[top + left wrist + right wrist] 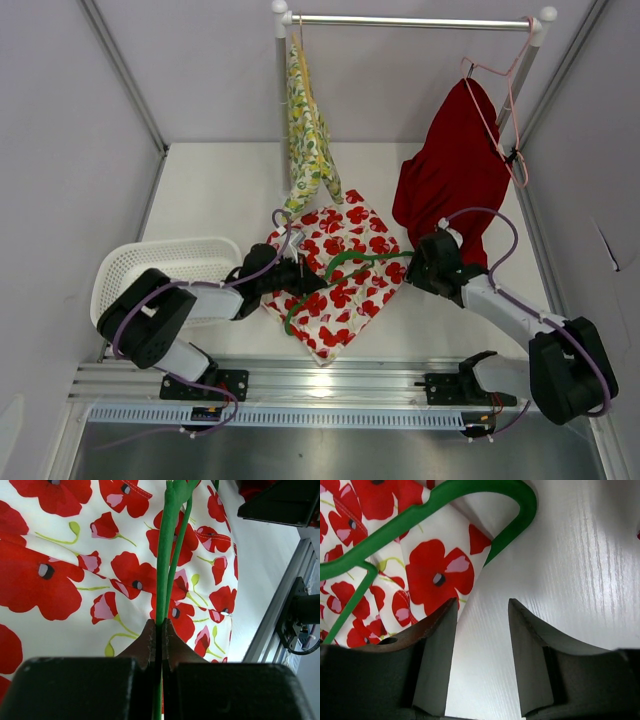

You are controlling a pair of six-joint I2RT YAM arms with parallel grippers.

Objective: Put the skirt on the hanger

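The skirt (350,235), white with red poppies, lies folded on the table between both arms. A green hanger (365,260) rests across it. My left gripper (305,280) is shut on the hanger's thin bars (165,555), just above the skirt (60,580). My right gripper (415,265) stands open at the skirt's right edge. In the right wrist view the hanger's curved end (400,522) and the skirt's corner (435,575) lie just ahead of the gripper (482,605). Only bare table (570,555) shows between its fingers.
A white basket (170,265) sits at the left beside the left arm. At the back a rack rod (410,20) carries a yellow floral garment (308,140) and a red garment (450,170) on a pink hanger. A metal rail (320,380) runs along the near edge.
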